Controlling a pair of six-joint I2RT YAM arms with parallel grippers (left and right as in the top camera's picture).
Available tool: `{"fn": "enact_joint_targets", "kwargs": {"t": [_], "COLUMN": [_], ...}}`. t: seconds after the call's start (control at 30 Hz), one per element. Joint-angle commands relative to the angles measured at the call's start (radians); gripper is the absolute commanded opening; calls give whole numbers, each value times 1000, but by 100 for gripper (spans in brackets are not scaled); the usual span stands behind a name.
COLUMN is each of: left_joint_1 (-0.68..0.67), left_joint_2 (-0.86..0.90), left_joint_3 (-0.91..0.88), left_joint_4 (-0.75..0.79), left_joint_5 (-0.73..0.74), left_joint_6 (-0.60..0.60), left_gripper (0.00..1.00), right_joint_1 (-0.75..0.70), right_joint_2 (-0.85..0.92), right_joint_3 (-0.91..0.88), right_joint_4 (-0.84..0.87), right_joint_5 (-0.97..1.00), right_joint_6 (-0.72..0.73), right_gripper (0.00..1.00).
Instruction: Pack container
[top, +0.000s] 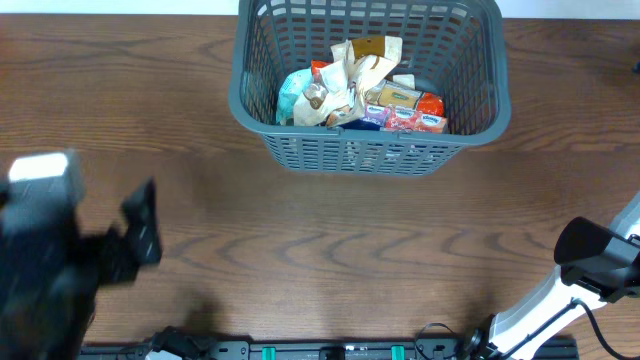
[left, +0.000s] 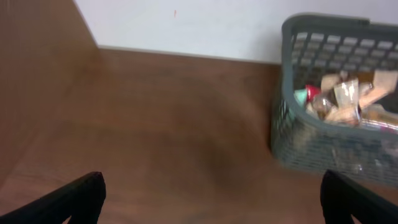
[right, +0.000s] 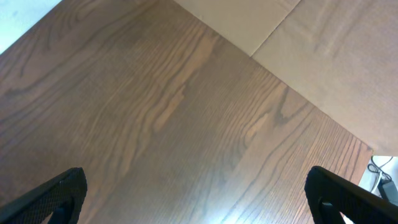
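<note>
Left gripper (left: 211, 193) spread wide, empty; container (left: 292, 118) at 3 o'clock, packs (left: 339, 99) heaped inside. Right wrist: right gripper (right: 196, 193) wide, empty, over table (right: 186, 106). Overhead: container at 12 o'clock, arms at 8 and 4. Risk: a left swing could clip the lattice wall and shove it.

Grey-blue container (top: 370, 150), slotted lattice walls. Inside, snack packs (top: 360, 95): cream, tan, pale teal, red, yellow. Dark brown table (top: 300, 240), wavy wood grain throughout.
</note>
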Motion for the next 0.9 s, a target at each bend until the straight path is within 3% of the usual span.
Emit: {"fn": "enact_joint_targets", "kwargs": {"t": [0.0, 0.17, 0.4, 0.87], "left_joint_1": [2, 2, 2, 2], "left_joint_2": [-100, -218, -295, -298], "left_joint_3": [4, 4, 4, 3], "left_joint_4": [-72, -198, -282, -282], "left_joint_5": [85, 109, 106, 106], "left_joint_6": [-85, -162, -161, -161], "left_gripper": [99, 99, 99, 99], "right_joint_1": [-2, -2, -2, -2], "right_joint_2": [10, 10, 10, 10], "right_joint_3": [-4, -4, -4, -4], "right_joint_4": [1, 1, 1, 1], "right_joint_5": [10, 10, 10, 10], "right_joint_6": [13, 13, 13, 13], "right_gripper": [99, 99, 99, 99]}}
